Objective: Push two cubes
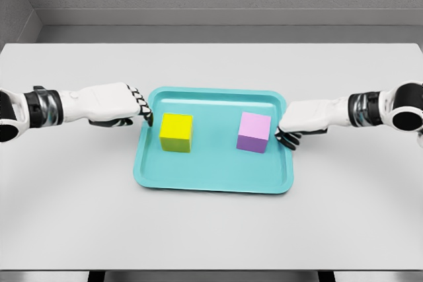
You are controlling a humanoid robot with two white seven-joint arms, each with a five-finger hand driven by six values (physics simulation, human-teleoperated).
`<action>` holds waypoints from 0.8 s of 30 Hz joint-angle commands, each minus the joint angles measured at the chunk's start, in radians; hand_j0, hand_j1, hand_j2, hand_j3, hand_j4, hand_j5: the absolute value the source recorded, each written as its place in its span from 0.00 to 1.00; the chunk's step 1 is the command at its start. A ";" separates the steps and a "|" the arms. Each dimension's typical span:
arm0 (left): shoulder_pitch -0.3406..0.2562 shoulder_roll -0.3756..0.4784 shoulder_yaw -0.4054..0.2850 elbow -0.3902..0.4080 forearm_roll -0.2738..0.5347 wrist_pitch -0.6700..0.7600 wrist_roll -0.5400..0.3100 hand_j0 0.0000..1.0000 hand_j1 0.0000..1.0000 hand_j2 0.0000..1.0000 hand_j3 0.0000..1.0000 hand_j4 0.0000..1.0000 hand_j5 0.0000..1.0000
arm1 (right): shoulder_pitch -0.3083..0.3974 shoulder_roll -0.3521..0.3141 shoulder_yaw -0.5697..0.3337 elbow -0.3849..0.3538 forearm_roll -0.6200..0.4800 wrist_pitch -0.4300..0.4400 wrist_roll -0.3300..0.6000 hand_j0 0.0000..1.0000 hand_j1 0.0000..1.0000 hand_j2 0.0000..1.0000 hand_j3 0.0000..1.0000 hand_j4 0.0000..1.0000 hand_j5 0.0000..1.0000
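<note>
Teal tray point(211, 183) carries yellow cube point(176, 132) and purple cube point(254, 132): rigid, seemingly light, push outer faces. Left hand point(142, 107) and right hand point(289, 133), at tray's sides, curled, grasping nothing.

There are two cubes: one yellow cube point(176, 132) and one purple cube point(254, 132). There is one tray point(211, 173), of teal colour, and both cubes are on it. There is one table point(211, 229), white. Two robot arms are in view, one from each side, so there are two hands: one left hand point(122, 105) and one right hand point(301, 120).
</note>
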 commanded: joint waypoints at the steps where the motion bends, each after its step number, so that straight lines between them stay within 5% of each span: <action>1: 0.000 -0.016 -0.001 0.025 0.003 0.002 0.000 0.59 0.59 0.59 0.59 0.59 0.59 | -0.002 0.006 0.005 0.001 0.001 0.002 0.000 0.14 0.14 0.14 0.14 0.14 0.14; 24: 0.002 -0.038 -0.005 0.046 0.002 0.002 0.000 0.59 0.59 0.59 0.59 0.59 0.59 | -0.021 0.061 0.032 0.008 0.037 0.002 0.000 0.14 0.14 0.14 0.14 0.14 0.14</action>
